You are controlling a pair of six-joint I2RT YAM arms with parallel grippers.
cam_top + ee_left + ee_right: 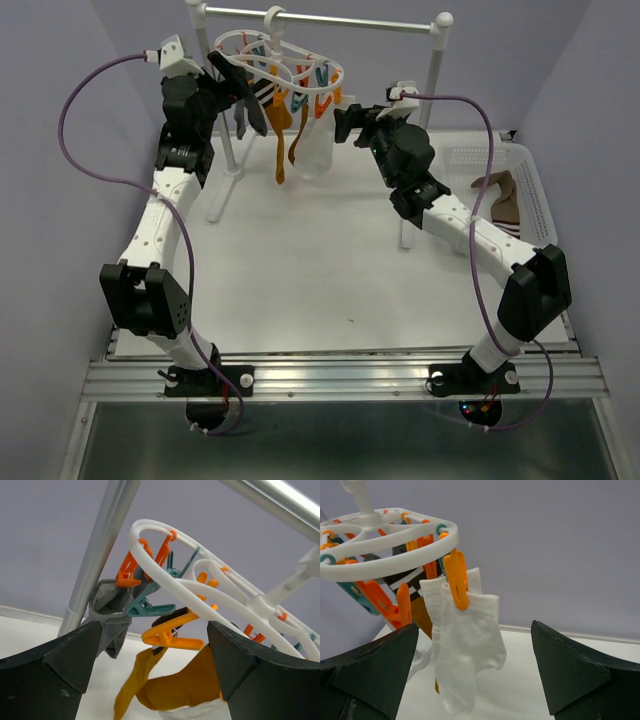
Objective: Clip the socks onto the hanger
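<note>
Sock for the next clip, as I read it: the beige-brown striped one in the white basket at the desk's 3 o'clock edge, top view. From the right jaws it lies at roughly 4 o'clock, well apart. From the left jaws it is across the whole desk. Right arm is clearly nearer than left arm. Long axis of that sock runs about 11-to-5. Can't tell which end is the cuff.

Both jaws released, nothing in either. Right jaws face the hanger from its 4 o'clock side. Left jaws sit near the ring at its 8 o'clock side.

Hanger hangs by its hook from the rail at 12 o'clock.

Already clipped:
- white sock under an orange clip, with what looks like a second white one just behind it
- striped sock further round the ring
- grey sock on the left jaws' side
- mustard sock on the left jaws' side

Orange clip hangs between the left jaws with a mustard sock's dark cuff in it, so it's not a candidate slot.

In the way:
- Right arm's own forearm lies between its jaws and the basket, so the wrist has to turn back toward 4 o'clock and drop over the basket wall.
- Rail post stands just beside that arm, between hanger and basket.
- Hanging socks crowd the ring's near side, so the return path to a clip is tight.
</note>
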